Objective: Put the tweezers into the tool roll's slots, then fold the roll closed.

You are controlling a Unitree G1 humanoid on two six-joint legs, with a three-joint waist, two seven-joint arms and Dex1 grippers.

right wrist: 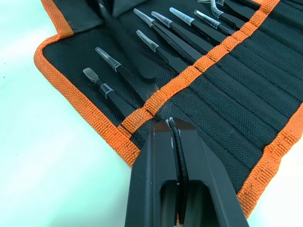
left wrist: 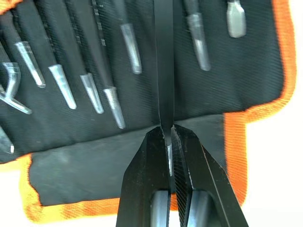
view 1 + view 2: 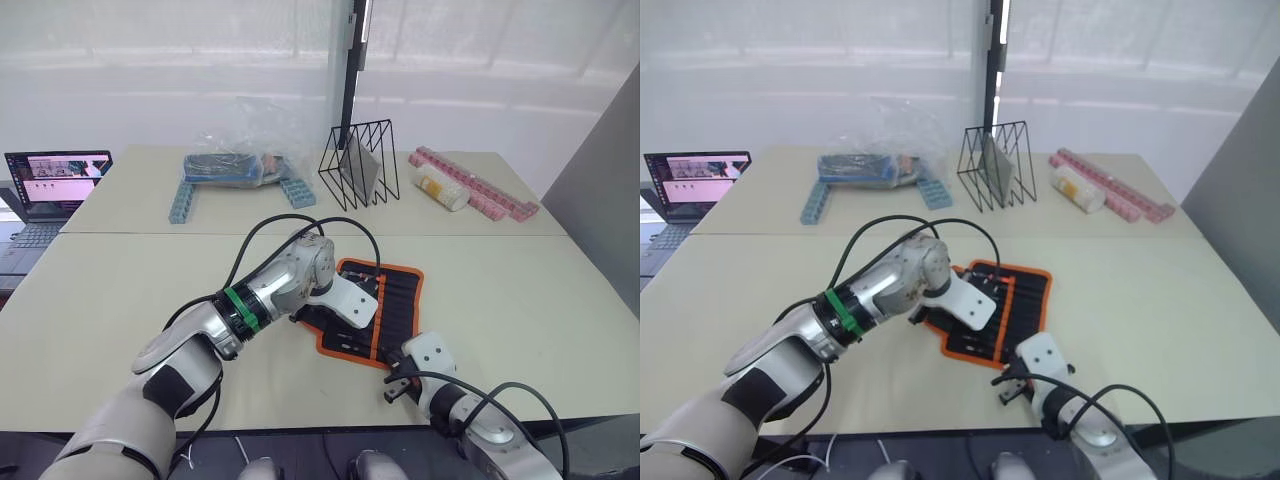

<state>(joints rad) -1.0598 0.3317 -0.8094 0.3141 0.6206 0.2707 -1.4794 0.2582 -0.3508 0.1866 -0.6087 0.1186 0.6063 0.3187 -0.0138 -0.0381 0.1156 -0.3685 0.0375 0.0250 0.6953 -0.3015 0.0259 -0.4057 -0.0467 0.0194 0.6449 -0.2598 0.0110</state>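
The tool roll is spread open on the table. A thin black tweezer is pinched in the left gripper. The right gripper is pressed together, empty. A wire rack is set behind.

Right gripper, fingers pressed together, over the roll beside its orange slot band. Tweezers sit in slots, clear-capped tips exposed.
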